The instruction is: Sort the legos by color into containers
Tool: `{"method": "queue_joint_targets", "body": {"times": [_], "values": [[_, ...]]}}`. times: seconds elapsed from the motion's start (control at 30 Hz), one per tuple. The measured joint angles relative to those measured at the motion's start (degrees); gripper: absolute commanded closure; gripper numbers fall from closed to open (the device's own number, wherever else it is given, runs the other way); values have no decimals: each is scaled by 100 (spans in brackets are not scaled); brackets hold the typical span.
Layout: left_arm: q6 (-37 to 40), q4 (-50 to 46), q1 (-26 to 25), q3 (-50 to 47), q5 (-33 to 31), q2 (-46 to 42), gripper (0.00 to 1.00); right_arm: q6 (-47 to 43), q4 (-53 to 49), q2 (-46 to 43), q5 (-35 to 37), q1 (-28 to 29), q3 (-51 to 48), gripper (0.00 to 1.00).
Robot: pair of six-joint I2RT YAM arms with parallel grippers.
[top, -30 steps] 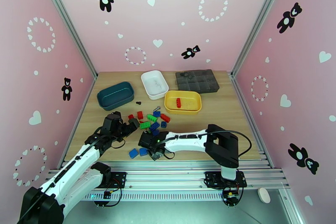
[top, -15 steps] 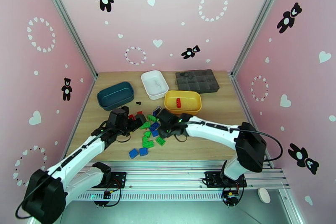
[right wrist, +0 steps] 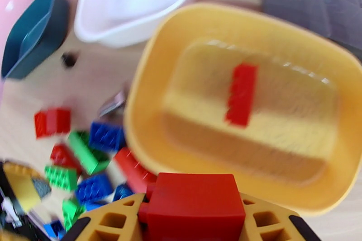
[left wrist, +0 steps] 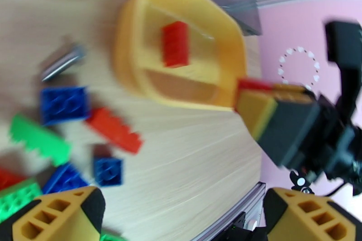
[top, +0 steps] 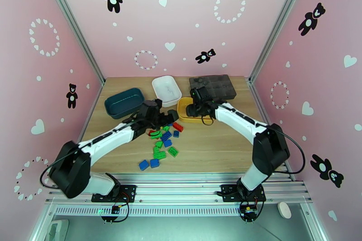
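My right gripper hangs over the near-left rim of the yellow tray, shut on a red lego that sits between its yellow fingers. One red lego lies inside that yellow tray. My left gripper is open just above the far end of the loose lego pile, its fingertips spread wide with nothing between them. Red, green and blue legos lie under it. The teal tray and the white tray stand at the back left.
A dark grey organizer box sits behind the yellow tray. Two blue legos lie apart near the front edge. A silver screw and a black screw lie between the pile and the trays. Bare wood stretches to the right.
My right arm has carried the red lego from the near side of the pile up to the yellow tray. My left arm has reached farther right across the pile, still open.
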Motion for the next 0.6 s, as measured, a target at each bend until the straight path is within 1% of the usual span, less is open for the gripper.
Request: {"method": "queue_joint_targets", "body": {"times": [0.07, 0.2, 0.27, 0.4, 0.6], "values": [[17, 39, -57, 146, 33, 166, 3, -20, -9, 153, 4, -109, 83, 54], [22, 59, -79, 186, 48, 267, 3, -76, -116, 332, 33, -273, 170, 38], [39, 57, -83, 186, 44, 264, 3, -96, -181, 345, 68, -310, 232, 34], [101, -37, -87, 179, -76, 227, 3, -164, -214, 345, 111, -315, 319, 32], [306, -529, -87, 153, -573, -262, 5, -280, -258, 236, 138, -214, 319, 36]]}}
